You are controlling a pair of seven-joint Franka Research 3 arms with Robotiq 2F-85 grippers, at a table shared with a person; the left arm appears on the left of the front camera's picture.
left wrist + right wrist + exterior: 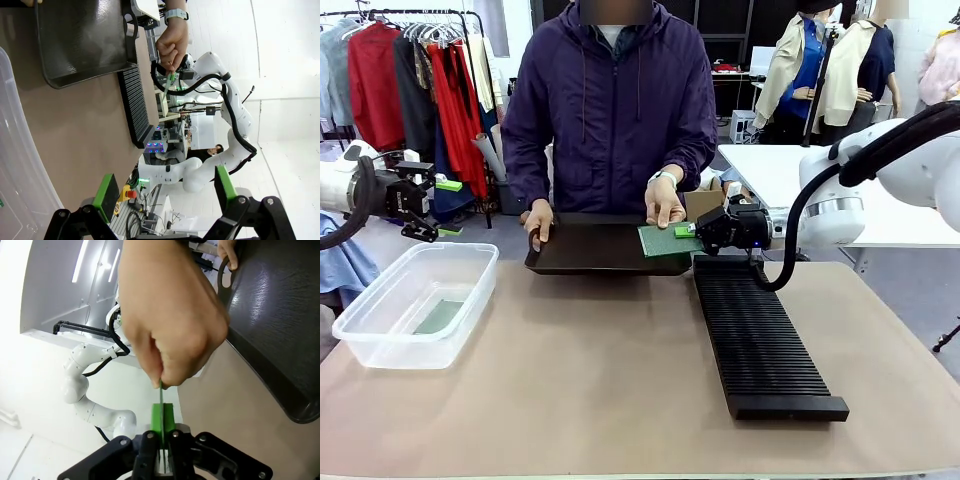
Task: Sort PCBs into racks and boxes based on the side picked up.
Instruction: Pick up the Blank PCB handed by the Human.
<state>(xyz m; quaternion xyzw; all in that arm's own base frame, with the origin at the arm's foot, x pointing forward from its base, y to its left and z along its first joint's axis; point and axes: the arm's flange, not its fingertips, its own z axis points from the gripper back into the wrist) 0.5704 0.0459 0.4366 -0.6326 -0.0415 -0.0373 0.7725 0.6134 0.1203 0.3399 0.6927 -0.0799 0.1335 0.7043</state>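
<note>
Front view: the table (600,390) carries three holders. A clear tub (380,335) stands at about 8 o'clock, a long black rack (760,340) runs from the centre out toward 4 o'clock, and a dark shallow tray (590,250) sits at 12 o'clock in front of the person.

One pale green PCB (440,316) lies flat on the tub's floor, toward its 3 o'clock wall. The rack's narrow slots run across its top, with its far end just beside the tray's 3 o'clock corner.

The held PCB (665,240) is over that same tray corner, gripped from both sides. The person's hand with the watch (665,205) pinches its far edge, and the right gripper (686,231) has it from 3 o'clock. The person's other hand (538,220) is at the tray's 9 o'clock handle.

In the right wrist view the right gripper (162,412) has its green pads pressed nearly together on the held PCB (161,395). The board is seen edge-on as a thin green line rising to 12 o'clock into the fingertips of the hand with the watch (175,325). The tray (280,330) lies at 2 o'clock.

The left gripper (445,208) hangs in the air beyond the tub, at 12 o'clock from it, gripping nothing. In the left wrist view the left gripper (165,192) has its two pads spread wide apart. The tub's wall (20,165) is at 9 o'clock, and the tray (85,40) and rack (134,105) are farther off toward 11 and 12 o'clock.
</note>
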